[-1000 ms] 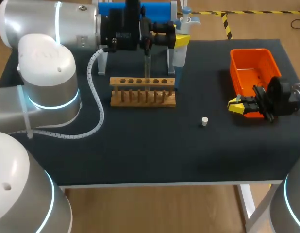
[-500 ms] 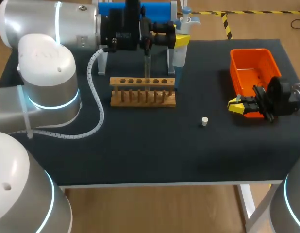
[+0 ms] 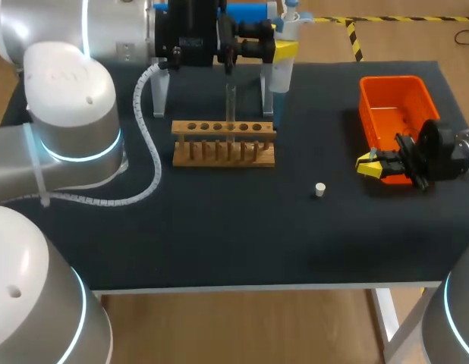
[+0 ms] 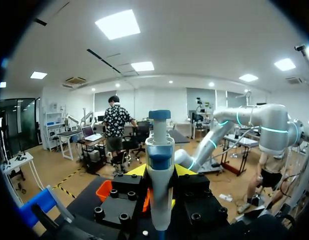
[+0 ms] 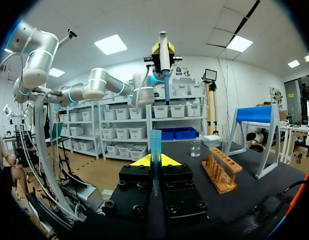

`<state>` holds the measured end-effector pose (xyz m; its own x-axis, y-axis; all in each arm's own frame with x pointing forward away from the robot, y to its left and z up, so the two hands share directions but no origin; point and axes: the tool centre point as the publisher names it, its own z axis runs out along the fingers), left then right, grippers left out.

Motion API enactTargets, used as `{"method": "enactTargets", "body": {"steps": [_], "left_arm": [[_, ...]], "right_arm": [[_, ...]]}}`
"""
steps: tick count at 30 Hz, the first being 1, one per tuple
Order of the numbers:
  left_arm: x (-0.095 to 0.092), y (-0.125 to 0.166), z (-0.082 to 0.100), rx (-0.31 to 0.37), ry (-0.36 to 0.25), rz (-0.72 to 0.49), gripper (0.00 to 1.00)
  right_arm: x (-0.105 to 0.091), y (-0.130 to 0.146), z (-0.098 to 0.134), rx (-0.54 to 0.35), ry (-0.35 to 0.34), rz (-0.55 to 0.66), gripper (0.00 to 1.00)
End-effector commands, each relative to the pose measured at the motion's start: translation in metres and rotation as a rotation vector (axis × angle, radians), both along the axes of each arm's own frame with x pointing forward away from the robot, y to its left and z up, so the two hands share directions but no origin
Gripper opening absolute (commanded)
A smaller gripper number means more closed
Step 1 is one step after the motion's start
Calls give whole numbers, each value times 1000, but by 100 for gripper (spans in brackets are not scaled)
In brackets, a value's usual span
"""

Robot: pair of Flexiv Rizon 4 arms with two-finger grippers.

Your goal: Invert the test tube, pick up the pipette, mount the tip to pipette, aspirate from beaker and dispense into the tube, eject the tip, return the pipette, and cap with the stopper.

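The left claw (image 4: 160, 174) clamps the pipette (image 4: 159, 145); the right claw (image 5: 155, 162) pinches the blue pipette tip (image 5: 155, 142) upright. An off-axis approach could tilt the tip or push it loose.

black table (image 3: 219, 235), tan floor (image 3: 242, 326), ceiling light panels (image 4: 119, 24)

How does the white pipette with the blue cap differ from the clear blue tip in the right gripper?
The white pipette is thick and opaque; the clear blue tip is slim and see-through. The pipette is high at the back of the table, the tip low by the orange bin. Both are clamped: left gripper, right gripper.
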<state>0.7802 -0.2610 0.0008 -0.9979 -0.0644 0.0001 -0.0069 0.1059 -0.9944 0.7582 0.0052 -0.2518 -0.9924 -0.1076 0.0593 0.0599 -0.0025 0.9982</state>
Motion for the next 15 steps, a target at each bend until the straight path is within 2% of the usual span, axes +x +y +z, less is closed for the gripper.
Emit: {"method": "enactTargets", "body": {"steps": [1,15], "left_arm": [[1,0,3,8,7,2,0],[0,3,11,-11,9,5,0]], "right_arm": [[-1,-1,0,-1,0,0,0],[-1,-1,0,-1,0,0,0]]}}
